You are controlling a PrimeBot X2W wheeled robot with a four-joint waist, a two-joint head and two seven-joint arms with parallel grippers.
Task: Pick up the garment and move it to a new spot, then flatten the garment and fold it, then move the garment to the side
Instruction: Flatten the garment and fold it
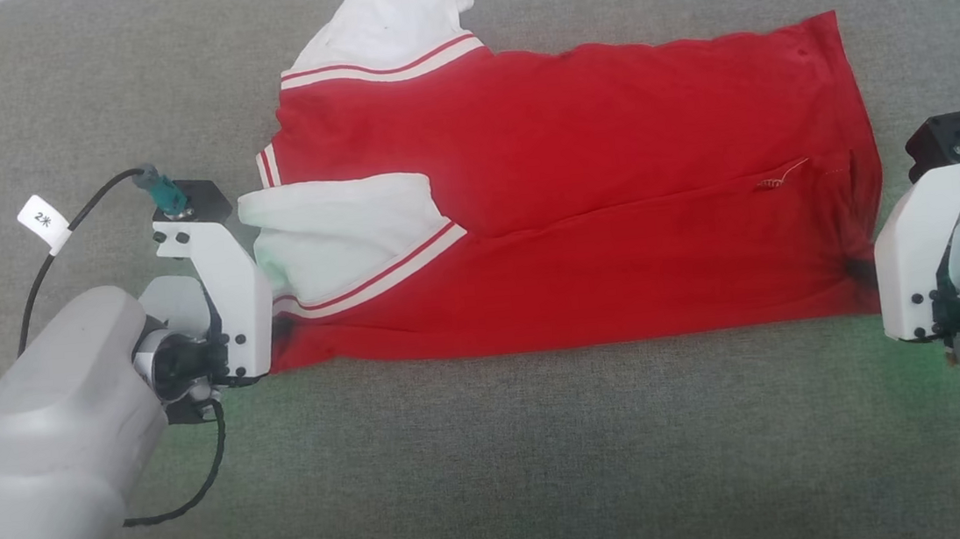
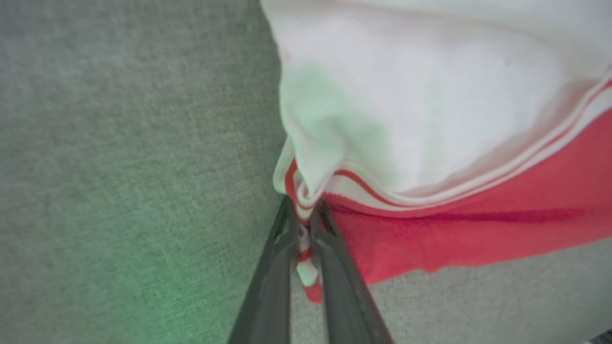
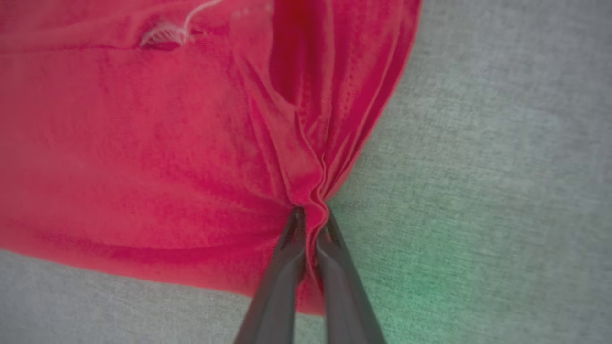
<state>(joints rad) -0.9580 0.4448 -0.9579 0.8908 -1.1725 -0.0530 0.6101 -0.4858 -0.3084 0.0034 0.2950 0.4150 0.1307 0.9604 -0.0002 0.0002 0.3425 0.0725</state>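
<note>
Head view puts the garment (image 1: 580, 207), seemingly light, limp and apt to sag, across the frame's middle on the grey worktop (image 1: 498, 461), its lower corners sensibly pinched: left claw (image 2: 302, 210) clamped on striped trim, right claw (image 3: 311, 212) on bunched red fabric.

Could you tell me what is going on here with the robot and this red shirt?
The garment lies partly folded on a grey surface. The left gripper is shut on its near corner at the sleeve end, the right gripper on its near corner at the hem end.
</note>
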